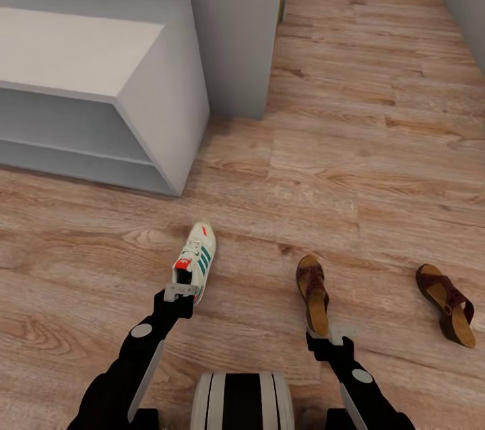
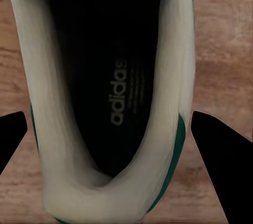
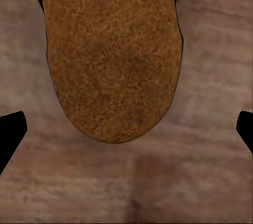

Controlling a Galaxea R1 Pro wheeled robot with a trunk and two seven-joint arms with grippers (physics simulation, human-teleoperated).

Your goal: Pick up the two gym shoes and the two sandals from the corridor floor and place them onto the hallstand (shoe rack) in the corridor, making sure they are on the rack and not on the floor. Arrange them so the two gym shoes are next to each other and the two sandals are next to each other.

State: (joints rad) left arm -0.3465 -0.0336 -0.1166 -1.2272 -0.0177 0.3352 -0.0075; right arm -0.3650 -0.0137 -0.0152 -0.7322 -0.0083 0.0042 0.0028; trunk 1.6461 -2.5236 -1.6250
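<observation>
Both arms [image 1: 131,369] were rendered in glossy black w/ a round grey disc on each forearm and a pale grey strip alongside. Left gripper [image 1: 180,292] was grey metal. Trunk [image 1: 242,400] was white w/ black stripes. Black fingertips [image 2: 10,134] were seen at wrist-cam edges.

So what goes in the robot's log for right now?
left gripper: closed, around sneaker heel | right gripper: open, at near sandal heel | other sandal: on floor | rack: no shoes seen

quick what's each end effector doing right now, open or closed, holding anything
Left end effector: closed, fingers either side of the gym shoe heel, gripping.
Right end effector: open, over the sandal heel, empty.
</observation>
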